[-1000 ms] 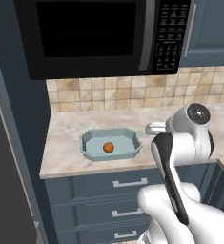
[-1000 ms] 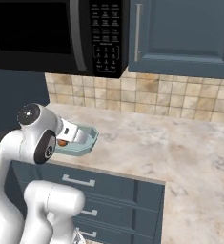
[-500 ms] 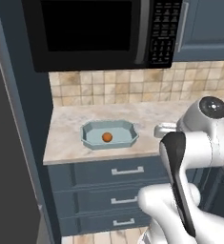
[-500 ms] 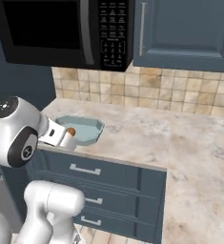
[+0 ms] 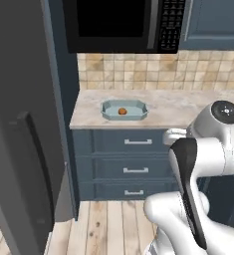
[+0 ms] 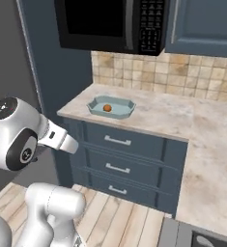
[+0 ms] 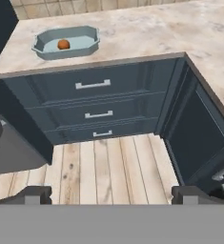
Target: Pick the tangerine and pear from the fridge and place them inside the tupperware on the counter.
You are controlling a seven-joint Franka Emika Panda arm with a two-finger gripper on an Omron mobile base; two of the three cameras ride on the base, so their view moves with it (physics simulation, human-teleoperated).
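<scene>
Now | tangerine (image 5: 122, 111) inside tupperware (image 5: 111, 112) on counter (image 5: 178, 109) | pincer (image 7: 112, 194) released, empty

The arm is folded close to the base, its hand (image 7: 111, 194) spread wide.

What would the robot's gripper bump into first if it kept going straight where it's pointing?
Probably the wooden floor in front of the dark blue drawers. The open gripper looks down past them; depth is hard to judge.
</scene>
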